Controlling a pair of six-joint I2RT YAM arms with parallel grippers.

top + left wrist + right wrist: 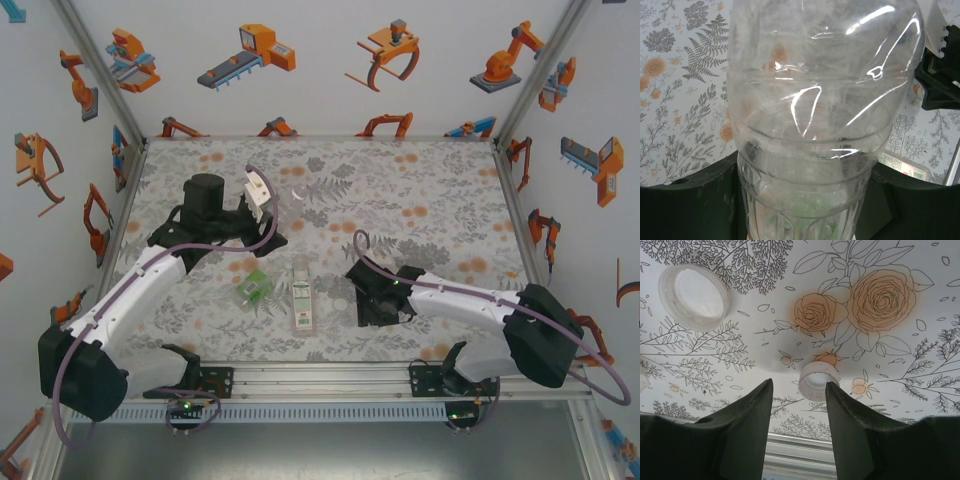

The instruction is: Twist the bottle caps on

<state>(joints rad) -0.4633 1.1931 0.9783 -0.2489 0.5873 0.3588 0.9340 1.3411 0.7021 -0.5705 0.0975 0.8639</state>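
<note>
A: Where's the top view?
B: High behind the arm bases (200, 385), looking down on the whole floral table (420, 180).
A: The wrists?
B: Left sits tight against a clear bottle (820, 125); right looks low across that same table.

Bright, even, diffuse light; faint soft shadows; white glare streaks on clear bottle (825, 125); close foreground slightly blurred

Sets the labelled bottle (302, 300) at 3 o'clock of a second bottle (255, 288), a third bottle (825, 125) at 1 o'clock in the left gripper (805, 200). Shows the near cap (818, 380) at 12 o'clock of the right gripper (799, 390), the far cap (694, 296) at 10.
</note>
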